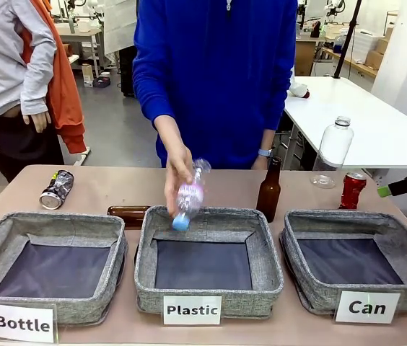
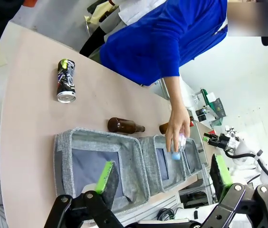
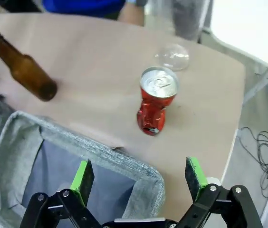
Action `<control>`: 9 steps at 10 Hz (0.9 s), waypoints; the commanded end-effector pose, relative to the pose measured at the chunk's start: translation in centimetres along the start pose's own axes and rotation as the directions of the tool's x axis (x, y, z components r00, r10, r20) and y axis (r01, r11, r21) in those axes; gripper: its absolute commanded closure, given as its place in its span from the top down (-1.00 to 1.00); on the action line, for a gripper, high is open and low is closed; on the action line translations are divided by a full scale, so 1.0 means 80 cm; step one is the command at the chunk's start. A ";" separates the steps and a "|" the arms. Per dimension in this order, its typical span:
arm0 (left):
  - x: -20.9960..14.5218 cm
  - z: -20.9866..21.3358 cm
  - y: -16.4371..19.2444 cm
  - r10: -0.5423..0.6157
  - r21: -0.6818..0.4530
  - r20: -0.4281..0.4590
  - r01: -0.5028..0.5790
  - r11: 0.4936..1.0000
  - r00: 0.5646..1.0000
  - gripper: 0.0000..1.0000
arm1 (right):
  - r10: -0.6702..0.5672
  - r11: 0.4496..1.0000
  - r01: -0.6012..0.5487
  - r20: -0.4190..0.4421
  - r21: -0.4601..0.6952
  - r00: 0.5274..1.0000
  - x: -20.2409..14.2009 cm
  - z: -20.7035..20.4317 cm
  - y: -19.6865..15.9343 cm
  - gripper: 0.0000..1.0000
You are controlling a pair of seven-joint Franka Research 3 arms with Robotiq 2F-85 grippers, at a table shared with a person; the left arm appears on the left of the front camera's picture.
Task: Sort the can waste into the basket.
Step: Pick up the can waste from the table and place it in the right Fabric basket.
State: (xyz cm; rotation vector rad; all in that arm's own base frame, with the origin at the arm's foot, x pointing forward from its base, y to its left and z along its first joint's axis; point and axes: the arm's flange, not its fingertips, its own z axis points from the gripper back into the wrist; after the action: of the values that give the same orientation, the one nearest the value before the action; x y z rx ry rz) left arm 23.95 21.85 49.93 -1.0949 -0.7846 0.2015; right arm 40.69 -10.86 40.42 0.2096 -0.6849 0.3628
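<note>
A crushed red can (image 1: 352,190) with a silver end stands upright behind the "Can" basket (image 1: 312,292) at the table's right; in the right wrist view the red can (image 3: 155,99) is just beyond the basket's rim (image 3: 100,152). My right gripper (image 3: 139,180) hovers open over that rim, short of the can, and one of its fingers (image 1: 400,187) enters at the right edge of the front view. The dark can (image 1: 56,189) lies on its side at the far left. My left gripper (image 2: 162,174) is open and high above the baskets, with the dark can (image 2: 66,80) far off.
A person's hand (image 1: 177,169) holds a clear plastic bottle (image 1: 189,196) over the "Plastic" basket (image 1: 211,295). A brown bottle (image 1: 269,191) stands between the middle and right baskets, and another (image 1: 128,214) lies behind the "Bottle" basket (image 1: 48,306). A clear bottle (image 1: 332,151) stands near the red can.
</note>
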 end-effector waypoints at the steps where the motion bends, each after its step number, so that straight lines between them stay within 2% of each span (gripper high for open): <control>1: 0.002 0.000 -0.001 -0.022 -0.017 0.009 0.022 1.000 1.000 1.00 | 0.050 0.991 -0.049 -0.003 0.128 0.999 0.008 -0.014 -0.046 1.00; 4: 0.002 0.000 -0.001 -0.022 -0.017 0.009 0.022 1.000 1.000 1.00 | 0.167 0.955 -0.185 0.095 0.231 0.981 0.004 -0.042 -0.072 1.00; 9: 0.002 0.000 -0.001 -0.022 -0.017 0.009 0.022 1.000 1.000 1.00 | 0.139 0.921 -0.211 0.228 0.328 0.964 -0.007 -0.091 -0.122 1.00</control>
State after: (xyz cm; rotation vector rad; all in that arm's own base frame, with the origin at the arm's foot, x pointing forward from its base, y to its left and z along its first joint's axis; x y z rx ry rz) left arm 23.88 21.92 49.90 -1.0947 -0.7855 0.2015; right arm 47.33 -16.46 34.82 0.4845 -0.7891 0.6196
